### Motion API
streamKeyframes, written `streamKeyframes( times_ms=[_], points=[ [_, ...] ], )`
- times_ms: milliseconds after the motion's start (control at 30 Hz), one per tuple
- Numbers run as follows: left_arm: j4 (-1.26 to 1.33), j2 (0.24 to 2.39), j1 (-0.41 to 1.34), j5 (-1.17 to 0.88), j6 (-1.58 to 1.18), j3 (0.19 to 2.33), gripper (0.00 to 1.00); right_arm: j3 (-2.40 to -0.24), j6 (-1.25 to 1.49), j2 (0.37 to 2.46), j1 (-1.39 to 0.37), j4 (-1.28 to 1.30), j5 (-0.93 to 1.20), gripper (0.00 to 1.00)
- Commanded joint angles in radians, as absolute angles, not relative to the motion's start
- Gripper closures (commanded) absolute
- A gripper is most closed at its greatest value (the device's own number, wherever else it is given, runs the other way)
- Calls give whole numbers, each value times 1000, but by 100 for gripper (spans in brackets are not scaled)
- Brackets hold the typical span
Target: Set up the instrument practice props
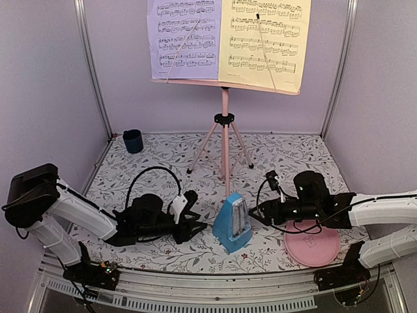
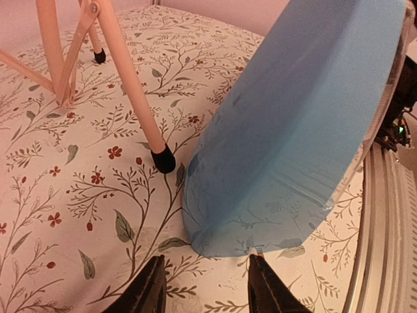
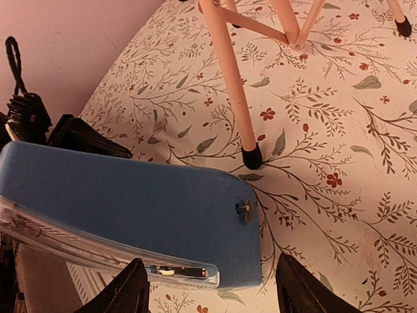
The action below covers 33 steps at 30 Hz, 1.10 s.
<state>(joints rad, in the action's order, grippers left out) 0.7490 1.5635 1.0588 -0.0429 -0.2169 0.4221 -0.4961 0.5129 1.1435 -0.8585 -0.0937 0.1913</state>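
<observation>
Judging from the layout, the step in hand was placing the metronome point(image 1: 231, 222): the music stand point(image 1: 225, 130) stood on its three legs at the back of the table point(image 1: 293, 156), with the lavender sheet point(image 1: 186, 36) and the yellow sheet point(image 1: 264, 36) side by side on its desk, so that part looked done. The metronome stood on its base just in front of the stand's near foot, between the two arms. Both arms were stretched low over the table, pointing inward at it from either side. The left gripper point(image 2: 203, 287) had its jaws moderately apart with nothing between them, the blue casing just ahead of the tips. The right gripper point(image 3: 212, 290) had its jaws wider; the casing's lower corner reached into the gap, and one finger may have been touching it, though the view was too oblique to be sure. The next move probably called for squaring the metronome gently, then backing both arms off without tipping it
</observation>
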Motion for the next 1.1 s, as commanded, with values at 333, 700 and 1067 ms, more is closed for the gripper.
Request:
streamKeyframes(
  times_ms=[333, 700, 1067],
  points=[
    [765, 1492, 1021, -80, -183, 399, 56, -587, 336, 1350, -834, -282, 327, 39],
    [724, 1390, 1012, -145, -135, 368, 35, -729, 255, 1574, -835, -362, 504, 40],
    [657, 1404, 1005, -302, 9, 436, 13, -828, 231, 1612, -810, -321, 532, 35]
  ],
)
